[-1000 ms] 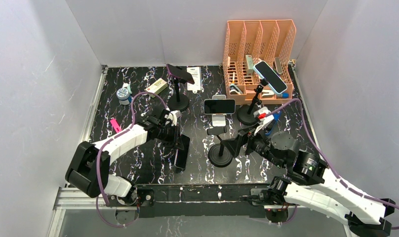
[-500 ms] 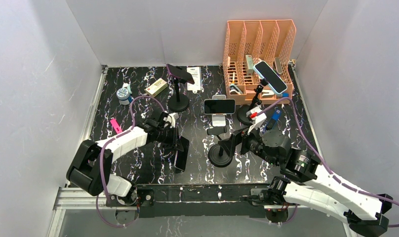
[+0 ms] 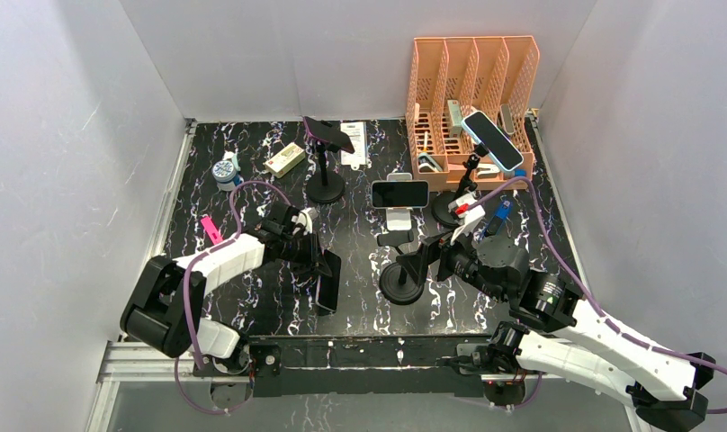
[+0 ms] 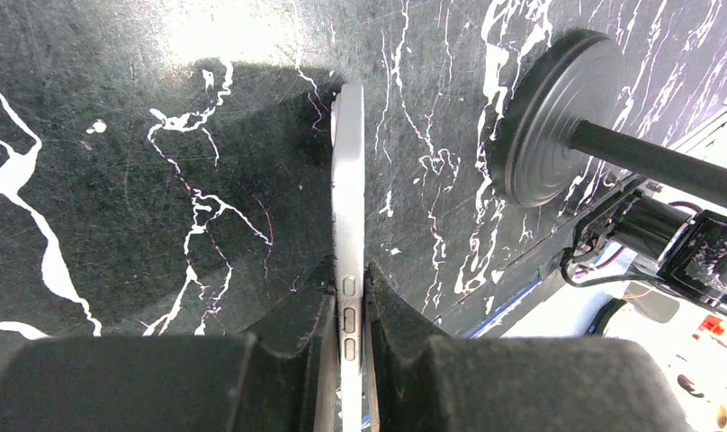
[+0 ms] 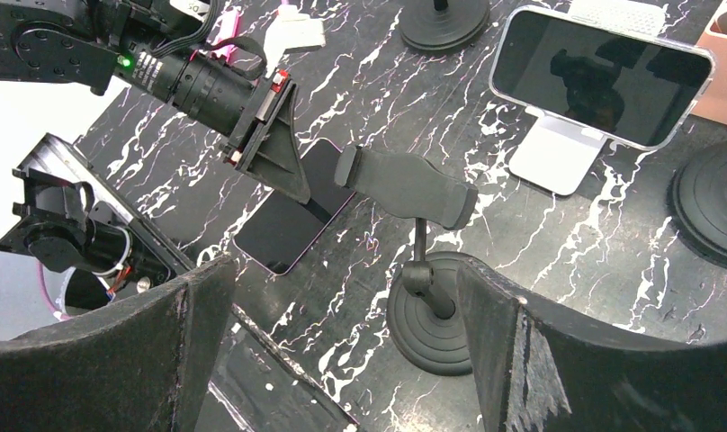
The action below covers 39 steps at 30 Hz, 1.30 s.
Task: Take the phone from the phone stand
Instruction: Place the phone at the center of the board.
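A slim dark slab phone (image 4: 348, 198), judged stiff, light, slippery and breakable, is pinched across its flat faces near one end by the left gripper (image 4: 348, 281), low over the black marbled table (image 4: 117, 135) beside the empty black round-based phone stand (image 5: 429, 319), which is flanked by the wide-spread right gripper (image 5: 342, 288).

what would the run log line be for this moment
left gripper shut on phone, edge-on, low over table | right gripper open, fingers flanking stand | stand empty
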Motion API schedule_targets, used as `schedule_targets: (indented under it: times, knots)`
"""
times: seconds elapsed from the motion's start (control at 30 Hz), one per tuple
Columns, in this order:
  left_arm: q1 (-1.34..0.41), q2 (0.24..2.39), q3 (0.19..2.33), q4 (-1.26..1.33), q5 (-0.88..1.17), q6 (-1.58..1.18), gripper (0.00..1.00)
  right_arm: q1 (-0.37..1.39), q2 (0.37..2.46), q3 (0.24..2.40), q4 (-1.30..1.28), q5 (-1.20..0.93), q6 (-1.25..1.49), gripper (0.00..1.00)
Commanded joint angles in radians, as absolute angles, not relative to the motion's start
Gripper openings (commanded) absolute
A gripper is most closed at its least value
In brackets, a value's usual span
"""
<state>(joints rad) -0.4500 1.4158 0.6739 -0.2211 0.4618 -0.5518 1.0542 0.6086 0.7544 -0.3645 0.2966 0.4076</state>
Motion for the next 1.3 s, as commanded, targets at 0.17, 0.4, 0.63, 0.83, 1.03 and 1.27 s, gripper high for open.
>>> schedule_targets:
  times: [0.17,0.4,0.63,0.83,1.03,1.27]
  knots:
    - [-0.439,1.387,0.640,-0.250,0.390,-0.520,0.17,1.057,0.610,0.751,-0.317,0.304,0.420,0.99]
    - [-0.436,1.373,0.637,-0.270,0.355,-0.512,0.25,1.057,0.617,0.760,-0.323,0.311,0.418,0.99]
    - [-0.431,1.354,0.638,-0.289,0.318,-0.508,0.31,1.056,0.615,0.769,-0.335,0.321,0.412,0.99]
    - [-0.430,1.327,0.644,-0.307,0.282,-0.505,0.43,1.057,0.616,0.776,-0.353,0.352,0.394,0.99]
    - [-0.430,1.305,0.648,-0.325,0.260,-0.503,0.47,1.057,0.615,0.781,-0.361,0.366,0.385,0.99]
    - [-0.430,1.198,0.694,-0.350,0.228,-0.494,0.54,1.057,0.618,0.780,-0.379,0.387,0.379,0.99]
